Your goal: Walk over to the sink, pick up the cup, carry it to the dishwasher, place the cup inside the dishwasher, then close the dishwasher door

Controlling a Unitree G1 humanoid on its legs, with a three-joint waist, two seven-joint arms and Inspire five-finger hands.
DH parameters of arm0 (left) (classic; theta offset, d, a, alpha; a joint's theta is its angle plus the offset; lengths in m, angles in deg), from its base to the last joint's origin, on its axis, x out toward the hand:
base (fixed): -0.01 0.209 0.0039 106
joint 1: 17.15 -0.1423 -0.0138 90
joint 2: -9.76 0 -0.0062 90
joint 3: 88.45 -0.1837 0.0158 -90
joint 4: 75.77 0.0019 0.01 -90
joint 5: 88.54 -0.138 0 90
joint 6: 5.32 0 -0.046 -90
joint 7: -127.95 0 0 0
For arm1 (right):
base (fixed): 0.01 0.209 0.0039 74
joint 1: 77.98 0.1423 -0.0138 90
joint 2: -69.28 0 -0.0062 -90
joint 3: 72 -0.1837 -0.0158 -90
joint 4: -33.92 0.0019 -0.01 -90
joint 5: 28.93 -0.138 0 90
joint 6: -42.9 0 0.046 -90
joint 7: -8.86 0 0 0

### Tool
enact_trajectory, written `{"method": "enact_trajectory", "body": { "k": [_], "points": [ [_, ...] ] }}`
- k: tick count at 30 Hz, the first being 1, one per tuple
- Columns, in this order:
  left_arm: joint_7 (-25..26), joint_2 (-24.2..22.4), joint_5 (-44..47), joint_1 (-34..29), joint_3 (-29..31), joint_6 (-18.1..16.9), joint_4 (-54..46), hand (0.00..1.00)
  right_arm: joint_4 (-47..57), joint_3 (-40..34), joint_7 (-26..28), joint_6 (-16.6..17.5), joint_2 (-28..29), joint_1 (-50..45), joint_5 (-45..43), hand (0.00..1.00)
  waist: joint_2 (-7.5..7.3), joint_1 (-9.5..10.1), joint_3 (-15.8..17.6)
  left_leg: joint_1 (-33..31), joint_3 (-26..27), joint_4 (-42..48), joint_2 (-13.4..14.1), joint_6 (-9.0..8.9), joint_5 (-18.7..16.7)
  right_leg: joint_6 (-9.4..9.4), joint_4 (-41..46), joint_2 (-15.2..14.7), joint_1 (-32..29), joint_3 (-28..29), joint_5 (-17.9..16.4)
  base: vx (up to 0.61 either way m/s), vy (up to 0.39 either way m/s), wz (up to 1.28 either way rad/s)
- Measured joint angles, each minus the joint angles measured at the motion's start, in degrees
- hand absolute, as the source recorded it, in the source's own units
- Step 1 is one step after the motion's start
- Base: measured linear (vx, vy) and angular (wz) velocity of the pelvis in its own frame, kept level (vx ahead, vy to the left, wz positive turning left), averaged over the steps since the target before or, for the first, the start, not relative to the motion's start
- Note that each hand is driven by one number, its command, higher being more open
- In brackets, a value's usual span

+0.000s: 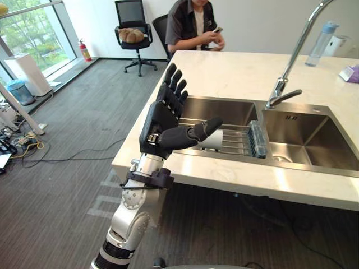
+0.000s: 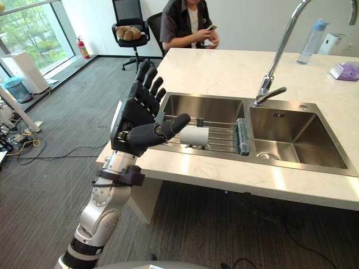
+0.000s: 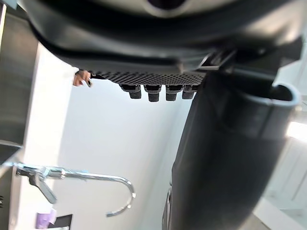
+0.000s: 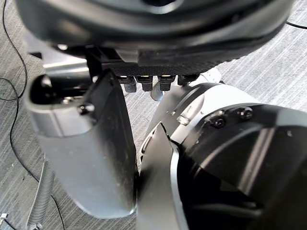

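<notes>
A white cup (image 1: 213, 140) lies on its side on a wire rack (image 1: 238, 141) across the left basin of the steel sink (image 1: 219, 110). My left hand (image 1: 162, 119) is raised at the counter's near left corner, fingers straight and spread, thumb stretched towards the cup. It stays open, well above the cup, with nothing held. From its own wrist, my left hand (image 3: 225, 158) faces the counter and the faucet. My right hand (image 4: 81, 153) hangs over grey carpet, open and holding nothing.
A tall faucet (image 1: 291, 61) stands between the two basins. A clear ribbed item (image 1: 257, 139) lies at the rack's right end. A water bottle (image 1: 321, 43) and a purple box (image 1: 352, 73) stand on the white counter (image 1: 235, 73). A person (image 1: 193, 25) sits at its far end, beside an office chair (image 1: 133, 33).
</notes>
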Motion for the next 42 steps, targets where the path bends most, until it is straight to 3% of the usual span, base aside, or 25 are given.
{"method": "enact_trajectory", "body": {
  "k": [2, 5, 7, 9, 10, 11, 12, 13, 14, 16, 17, 18, 19, 20, 22, 25, 28, 31, 37, 42],
  "points": [
    [1.03, -0.05, -3.53, -1.05, -0.03, 0.42, 2.87, 1.0, -0.44, 1.27, -1.79, 1.36, 0.1, 0.7, -0.66, 1.0, -0.19, -0.38, -0.16, 0.06, 0.38, 0.0, -0.44, -0.19, -0.23, 0.13, 1.58, -0.68, -0.89, -0.36, -0.94, 0.02, 0.006, -0.08],
    [0.97, -0.02, -7.78, -1.44, -2.13, 2.68, 6.58, 1.0, -2.5, 1.23, -6.38, 4.32, 0.69, 1.66, -2.24, 1.0, -1.64, -0.89, -0.86, 0.34, 0.08, 0.01, -3.27, 0.46, -1.64, 0.51, 8.6, -4.46, -2.54, -2.48, -4.42, 0.11, 0.034, 0.28],
    [0.79, -0.32, -10.56, -1.42, -3.91, 2.7, 8.35, 1.0, -2.45, -0.43, -7.22, 4.79, 0.53, 2.1, -2.68, 1.0, -1.47, -0.88, -0.81, 1.53, -0.41, 0.36, -3.83, 0.79, -2.53, -0.79, 23.89, -7.44, -7.92, -5.13, -4.92, 0.14, 0.046, 0.17],
    [0.73, 0.61, -11.85, -1.41, -5.81, 2.76, 10.23, 1.0, -1.45, -0.66, -7.18, 5.58, 0.89, 2.16, -2.56, 1.0, -2.82, -1.3, -0.71, 4.09, -0.93, 2.09, -4.39, 1.58, -4.96, -6.84, 37.08, -10.74, -12.18, -4.84, -0.8, 0.14, 0.081, 0.08],
    [0.71, 0.76, -12.23, -1.42, -6.23, 2.77, 10.42, 1.0, -1.3, -0.66, -7.2, 5.66, 0.89, 2.17, -2.5, 1.0, -3.03, -1.44, -0.87, 4.48, -1.34, 2.6, -4.41, 1.59, -5.77, -7.42, 38.83, -11.14, -12.61, -4.5, 0.69, 0.19, 0.041, 0.22],
    [0.82, 0.66, -13.1, -1.39, -6.68, 2.73, 10.46, 1.0, -1.38, -0.85, -7.23, 6.03, 0.89, 2.21, -2.43, 1.0, -2.78, -2.18, -0.92, 5.25, -2.5, 3.39, -4.03, 2.77, -7.07, -6.76, 42.63, -12.14, -13.83, -4.04, 4.57, 0.2, 0.028, 0.24],
    [0.96, 0.75, -13.32, -1.37, -6.73, 2.63, 10.45, 1.0, -1.44, -1.37, -7.11, 6.14, 1.09, 2.29, -2.46, 1.0, -1.85, -2.23, -0.89, 5.39, -2.72, 3.58, -3.69, 3.27, -7.5, -6.55, 43.58, -11.96, -14.58, -3.46, 3.69, 0.22, 0.033, 0.25],
    [1.29, 1.01, -13.39, -1.25, -6.22, 2.49, 10.64, 1.0, -1.45, -3.18, -6.74, 6.24, 1.88, 2.98, -2.47, 1.0, -1.78, -2.2, -0.66, 5.22, -2.94, 4.54, -2.91, 3.12, -8.6, -5.74, 42.5, -11.09, -16.21, -3.21, -2.01, 0.17, 0.029, 0.1],
    [1.58, 1.34, -13.54, -0.82, -5.8, 2.29, 11.67, 1.0, -1.88, -4.4, -6.19, 6.24, 2.4, 3.54, -2.44, 1.0, -1.48, -2.07, -0.35, 5.04, -3.16, 5.65, -1.69, 2.5, -9.65, -5.13, 36.86, -9.23, -17.19, -3.22, -4.29, 0.14, -0.005, 0.12],
    [1.99, 3.29, -14.35, -0.33, -5.78, 2.26, 12.07, 1.0, -2.47, -5.43, -5.99, 6.07, 3.09, 3.84, -2.1, 1.0, -1.39, -2.06, -0.27, 4.49, -3.86, 7.23, -0.34, 1.52, -11.26, -4.33, 23.09, -6.69, -17.37, -1.89, -3.67, 0.15, -0.078, 0.19],
    [1.97, 3.87, -14.36, -0.23, -5.77, 2.24, 12.08, 1.0, -2.48, -5.51, -6.03, 6.0, 3.22, 3.76, -2.09, 1.0, -1.47, -2.1, -0.28, 4.23, -4.24, 7.83, -0.16, 0.92, -11.7, -3.89, 19.0, -6.24, -17.3, -0.95, -2.69, 0.18, -0.147, 0.34],
    [1.9, 4.56, -14.32, 0.06, -5.71, 2.24, 12.08, 1.0, -2.42, -6.07, -6.04, 5.81, 3.48, 3.27, -2.09, 1.0, -1.86, -2.23, -0.2, 3.89, -5.15, 9.61, -0.02, -0.06, -13.08, -3.74, 12.92, -5.83, -16.73, 0.04, 1.18, 0.21, -0.199, 0.39],
    [1.85, 4.77, -14.28, 0.11, -5.4, 2.21, 11.76, 1.0, -2.09, -6.48, -6.04, 5.57, 4.07, 2.23, -2.01, 1.0, -3.35, -1.82, -0.4, 4.15, -5.44, 11.3, -0.33, -1.19, -14.64, -3.77, 10.09, -6.1, -16.16, -0.26, 8.43, 0.23, -0.236, 0.36],
    [1.81, 4.54, -14.27, -0.01, -5.02, 1.95, 11.72, 1.0, -2.01, -6.54, -6.01, 5.5, 4.28, 1.86, -2.0, 1.0, -3.56, -1.6, -0.34, 4.53, -5.7, 11.82, -0.23, -1.95, -15.45, -0.09, 9.99, -6.36, -15.56, -0.59, 9.16, 0.25, -0.284, 0.19],
    [1.26, 2.33, -13.5, -0.74, -4.53, 1.92, 10.81, 1.0, -1.22, -7.12, -5.71, 5.47, 2.77, 1.79, -0.94, 1.0, 1.03, -1.48, -0.87, 4.66, -4.29, 12.14, 4.9, -4.1, -16.23, -0.68, 7.4, -1.38, -14.11, -2.82, 8.72, 0.27, -0.262, -0.03],
    [-2.66, 0.37, -7.17, 0.31, -4.7, 2.06, 9.27, 1.0, -1.23, -6.8, -4.54, 5.48, 2.44, 2.4, 2.37, 1.0, 1.81, -1.87, -0.98, 6.41, 0.48, 9.58, 7.74, -5.6, -14.61, -1.79, 5.88, 1.73, -12.99, -3.75, 8.26, 0.24, -0.16, -0.06],
    [-6.52, 0.55, -3.03, 0.77, -6.09, 2.48, 9.39, 1.0, -1.72, -6.75, -3.41, 5.43, 2.17, 3.44, 2.45, 1.0, 1.76, -2.45, -0.65, 9.09, 2.18, 7.68, 8.31, -5.63, -14.07, -2.05, 3.15, 3.02, -10.23, -3.71, 8.29, 0.13, -0.076, -0.1],
    [-8.96, 3.42, -4.32, 0.58, -8.15, 2.44, 9.73, 1.0, -2.64, -6.31, -2.92, 5.25, 2.44, 4.46, 2.44, 1.0, 1.84, -2.71, -0.6, 9.78, 3.02, 6.73, 7.68, -5.61, -14.06, -1.73, -0.65, 3.46, -8.56, -3.55, 10.2, 0.02, 0.01, -0.05],
    [-20.07, 10.84, -0.8, -0.75, -8.41, 3.07, 13.75, 1.0, -2.85, -4.6, -1.76, 5.01, 1.75, 4.65, 2.43, 1.0, 2.23, -3.78, 0.28, 8.95, 3.56, 6.21, 6.07, -5.42, -14.1, -1.54, -6.97, 3.01, -7.2, -3.03, 14.28, -0.04, 0.023, -0.06],
    [-20.93, 13.5, -6.34, -0.71, -8.58, 0.17, 14.25, 1.0, -2.82, -2.9, -1.14, 5.12, 0.74, 4.59, 2.06, 1.0, 3.1, -5.08, 1.02, 8.65, 3.18, 6.35, 6.02, -5.35, -14.08, -1.72, -8.29, 3.09, -6.76, -3.25, 15.09, -0.08, -0.022, 0.01]
  ]
}}
